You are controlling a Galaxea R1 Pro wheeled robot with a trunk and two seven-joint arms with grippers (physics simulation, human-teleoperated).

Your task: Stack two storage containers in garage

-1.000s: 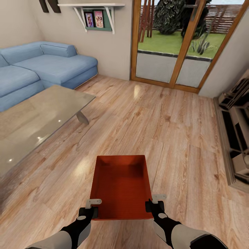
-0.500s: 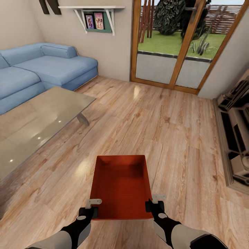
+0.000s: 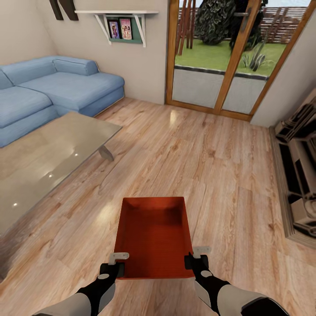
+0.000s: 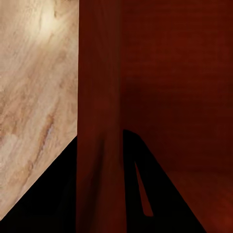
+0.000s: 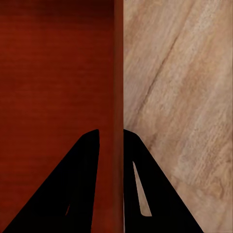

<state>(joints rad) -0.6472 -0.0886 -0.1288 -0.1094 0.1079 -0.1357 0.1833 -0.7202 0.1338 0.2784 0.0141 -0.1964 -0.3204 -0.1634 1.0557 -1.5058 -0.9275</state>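
Observation:
One orange-red storage container (image 3: 153, 237) is held level above the light wood plank floor of the living room, low in the head view. My left gripper (image 3: 117, 263) is shut on the container's left wall (image 4: 99, 121) near its near corner. On the opposite side, my right gripper (image 3: 195, 260) is shut on the right wall (image 5: 118, 97). In both wrist views the thin red wall runs between the dark fingers. The container is empty inside.
A glass coffee table (image 3: 48, 162) stands to the left, with the blue corner sofa (image 3: 57, 87) behind it. Wood-framed glass doors (image 3: 228, 57) are ahead. A stepped fireplace surround (image 3: 300, 175) lines the right edge. Open wood floor (image 3: 197, 153) lies between.
The whole head view has shifted slightly, so sofa and table sit a little lower: the camera has moved. The container and both grippers keep the same hold.

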